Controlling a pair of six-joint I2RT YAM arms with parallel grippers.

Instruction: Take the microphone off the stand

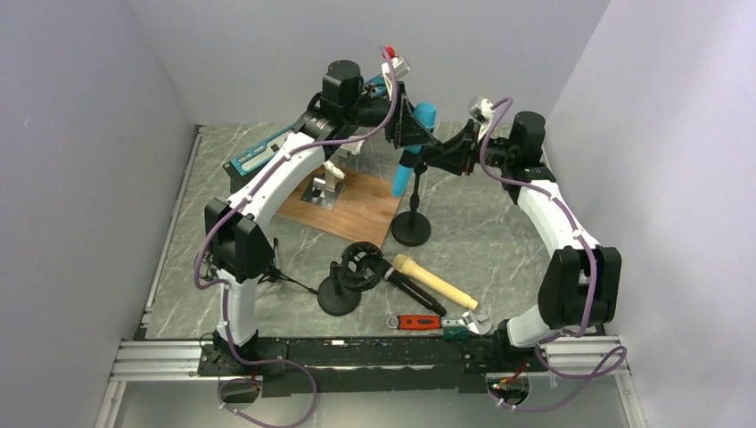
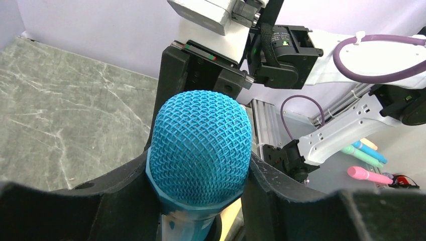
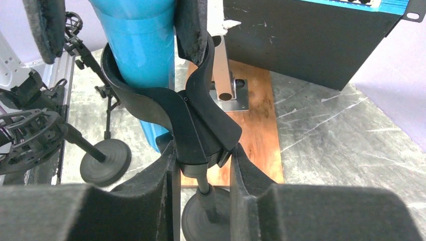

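A blue microphone (image 1: 417, 143) sits tilted in the clip of a black stand (image 1: 411, 227) at the table's middle. My left gripper (image 1: 412, 125) is shut on the microphone just under its blue mesh head (image 2: 201, 145). My right gripper (image 1: 450, 159) is shut on the stand's black clip (image 3: 193, 125), just above the pole. In the right wrist view the microphone's blue body (image 3: 138, 45) rests in the clip, with the left gripper's fingers (image 3: 191, 25) on either side of it.
A second black stand with a shock mount (image 1: 343, 276) stands at the front. A yellow microphone (image 1: 437, 281) and a black one (image 1: 413, 292) lie next to it. A red-handled tool (image 1: 419, 322) lies near the front edge. A wooden board (image 1: 357, 209) and a black box (image 1: 267, 156) are at the back left.
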